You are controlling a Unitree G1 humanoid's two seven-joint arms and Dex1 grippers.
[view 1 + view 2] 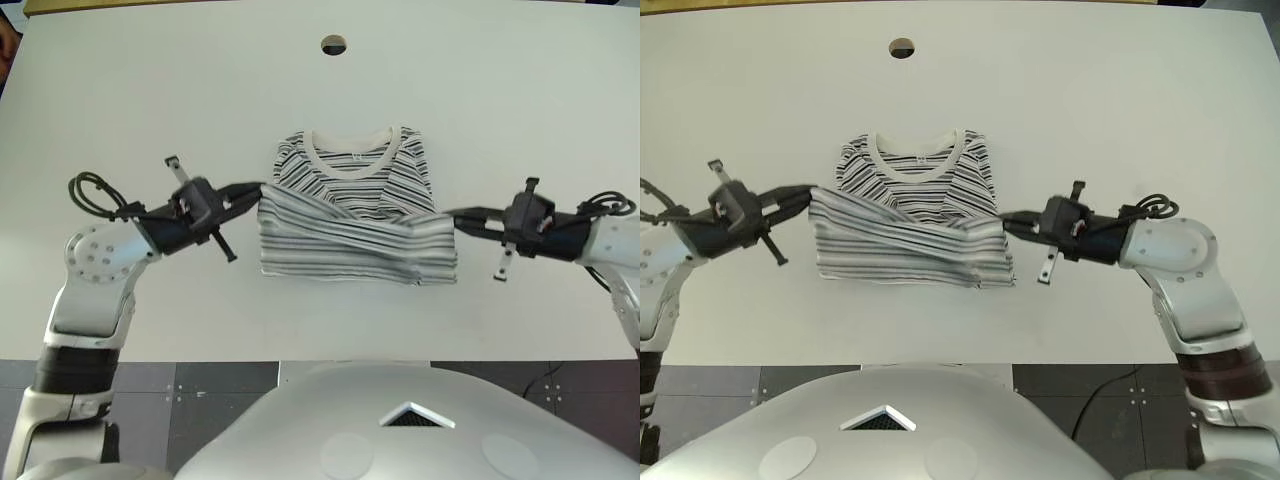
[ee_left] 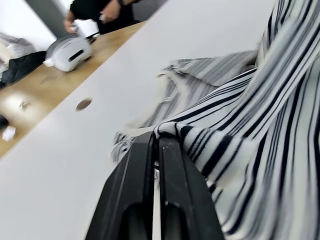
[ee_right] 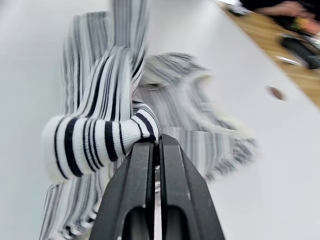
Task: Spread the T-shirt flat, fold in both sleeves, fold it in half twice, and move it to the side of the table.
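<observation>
Both clamped tight: left gripper [image 1: 254, 190] and right gripper [image 1: 453, 214] pinch the T-shirt [image 1: 352, 190] at either end; collar label [image 1: 352, 153] unreadable.

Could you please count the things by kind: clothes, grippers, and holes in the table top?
T-shirt: 1
Grippers: 2 (left gripper, right gripper, each shut on the T-shirt)
Hole: 1
Total: 4

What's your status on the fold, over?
Left gripper shut on T-shirt, left corner. Right gripper shut on right corner. Fabric stretched between them, collar uncovered. Table hole beyond collar, apart.
</observation>
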